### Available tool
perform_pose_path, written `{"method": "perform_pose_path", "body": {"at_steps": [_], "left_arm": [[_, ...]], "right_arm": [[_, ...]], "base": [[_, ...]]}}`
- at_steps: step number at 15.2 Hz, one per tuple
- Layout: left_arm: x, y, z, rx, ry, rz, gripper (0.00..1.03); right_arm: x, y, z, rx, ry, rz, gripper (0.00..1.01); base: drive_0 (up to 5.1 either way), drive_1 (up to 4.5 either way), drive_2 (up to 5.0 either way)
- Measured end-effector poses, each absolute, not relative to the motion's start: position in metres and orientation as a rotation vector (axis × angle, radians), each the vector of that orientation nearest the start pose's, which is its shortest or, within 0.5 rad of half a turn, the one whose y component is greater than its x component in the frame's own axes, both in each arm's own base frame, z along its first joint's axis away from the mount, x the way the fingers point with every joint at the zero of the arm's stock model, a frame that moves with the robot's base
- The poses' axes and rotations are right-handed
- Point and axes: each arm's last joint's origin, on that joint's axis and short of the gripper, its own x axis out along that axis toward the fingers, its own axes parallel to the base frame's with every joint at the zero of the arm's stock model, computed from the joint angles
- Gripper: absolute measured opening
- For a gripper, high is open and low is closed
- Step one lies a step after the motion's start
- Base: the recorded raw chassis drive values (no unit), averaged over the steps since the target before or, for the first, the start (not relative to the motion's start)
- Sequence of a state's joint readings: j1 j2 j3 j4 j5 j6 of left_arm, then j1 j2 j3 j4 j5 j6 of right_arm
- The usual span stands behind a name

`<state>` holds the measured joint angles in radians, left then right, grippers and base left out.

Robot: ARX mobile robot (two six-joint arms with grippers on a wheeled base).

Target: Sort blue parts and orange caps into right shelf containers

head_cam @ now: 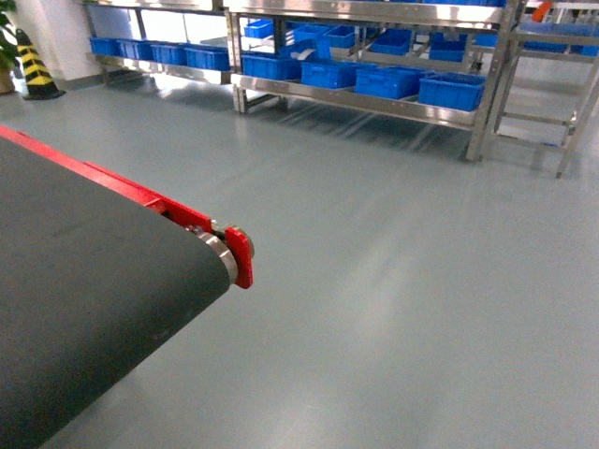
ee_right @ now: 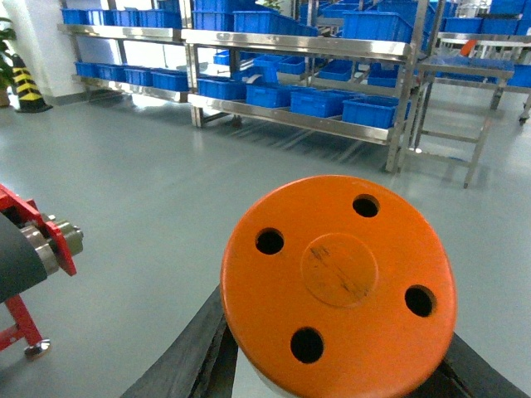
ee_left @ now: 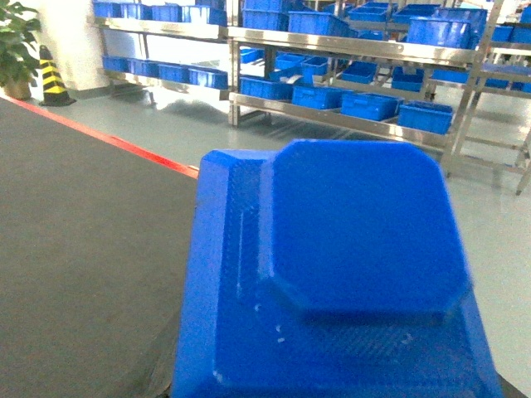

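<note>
- Orange cap [ee_right: 338, 282] fills my right wrist view, apparently clamped in that pincer for carrying.
- Blue part [ee_left: 332, 282] likewise fills my left view.
- Blue crates [head_cam: 449, 91] wait on the shelf ahead.

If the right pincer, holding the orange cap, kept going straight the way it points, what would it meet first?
Probably open grey floor first, then the steel shelf of blue crates; the orange cap hides the near path, so depth is uncertain.

Matt dark rubbery conveyor belt [head_cam: 84, 299] with red painted frame [head_cam: 241, 257]; glossy grey floor [head_cam: 393, 281]; shiny stainless steel shelf [head_cam: 374, 101]; bright blue plastic crates [head_cam: 451, 91]; finely textured blue part [ee_left: 332, 282]; smooth orange cap [ee_right: 338, 278], faintly scuffed at centre
</note>
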<state>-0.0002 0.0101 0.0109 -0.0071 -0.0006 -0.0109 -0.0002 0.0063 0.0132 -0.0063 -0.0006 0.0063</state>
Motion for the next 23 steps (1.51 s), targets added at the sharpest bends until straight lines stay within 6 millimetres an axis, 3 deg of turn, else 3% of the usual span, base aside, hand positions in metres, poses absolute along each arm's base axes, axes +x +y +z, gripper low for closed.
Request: {"method": "perform_pose_path", "body": {"at_steps": [23], "left_arm": [[0.0976, 0.0, 0.1657, -0.011, 0.006, 0.0, 0.43]], "right_arm": [[0.0973, 0.0, 0.1669, 0.006, -0.001, 0.0, 0.42]], "base": [[-1.7, -1.75, -1.7]]}}
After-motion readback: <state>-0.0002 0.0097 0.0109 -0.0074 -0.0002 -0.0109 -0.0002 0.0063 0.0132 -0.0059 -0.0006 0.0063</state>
